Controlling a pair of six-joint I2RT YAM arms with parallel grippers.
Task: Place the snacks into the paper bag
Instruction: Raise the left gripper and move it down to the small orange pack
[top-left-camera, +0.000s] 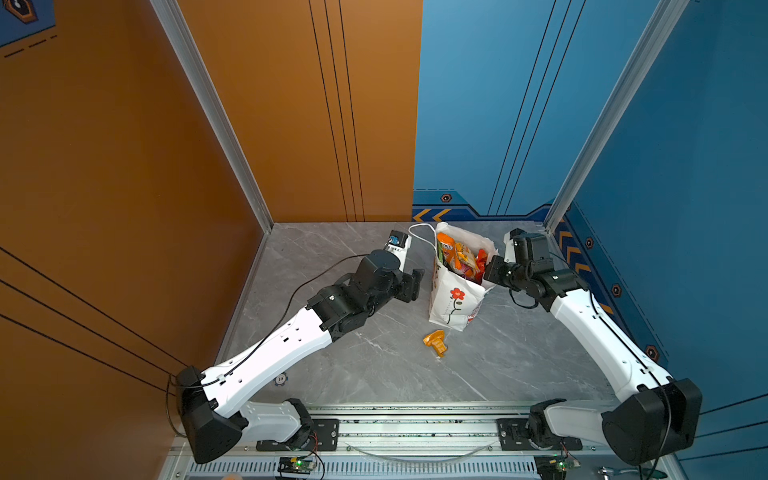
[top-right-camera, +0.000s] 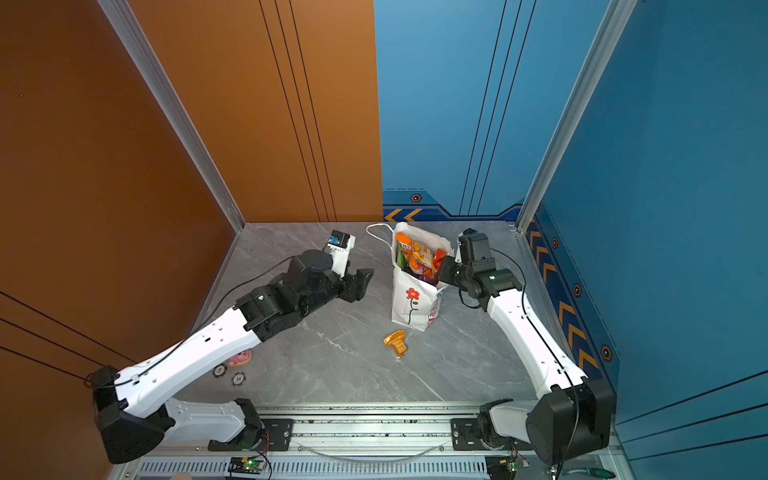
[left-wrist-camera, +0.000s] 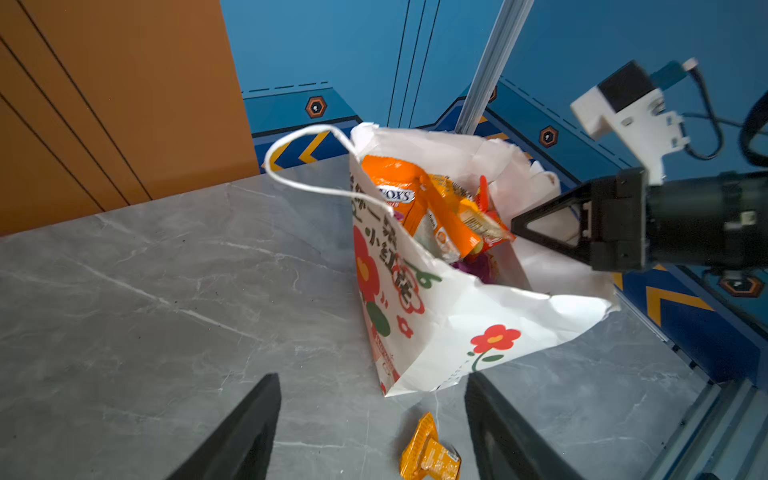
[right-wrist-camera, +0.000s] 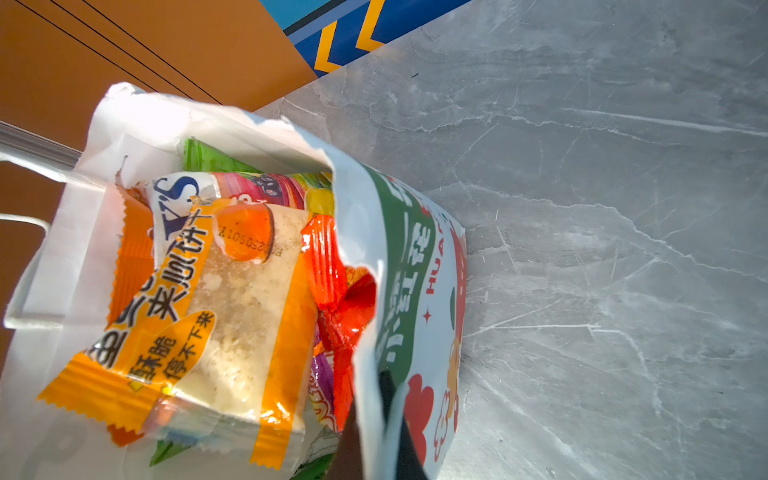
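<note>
The white paper bag (top-left-camera: 453, 303) (top-right-camera: 411, 307) (left-wrist-camera: 457, 316) stands upright near the back of the table, with a red flower on its front face. Several snacks (top-left-camera: 461, 257) (top-right-camera: 419, 259) (left-wrist-camera: 432, 208) (right-wrist-camera: 232, 291) fill it, orange, red, green and purple. My right gripper (top-left-camera: 492, 268) (top-right-camera: 444, 266) (left-wrist-camera: 517, 224) (right-wrist-camera: 388, 382) is shut on the bag's right wall at the rim. A small orange-yellow packet (top-left-camera: 435, 343) (top-right-camera: 396, 342) (left-wrist-camera: 428, 455) lies on the table just in front of the bag. My left gripper (top-left-camera: 415, 284) (top-right-camera: 362, 286) (left-wrist-camera: 372, 378) hangs open and empty left of the bag.
A pink toy (top-right-camera: 240, 358) and two poker chips (top-right-camera: 219, 370) (top-left-camera: 281, 378) lie beside the left arm near the front left. An orange wall bounds the left and the left half of the back, a blue wall the rest of the back and the right. A white cord handle (left-wrist-camera: 307, 166) loops off the bag's far left corner.
</note>
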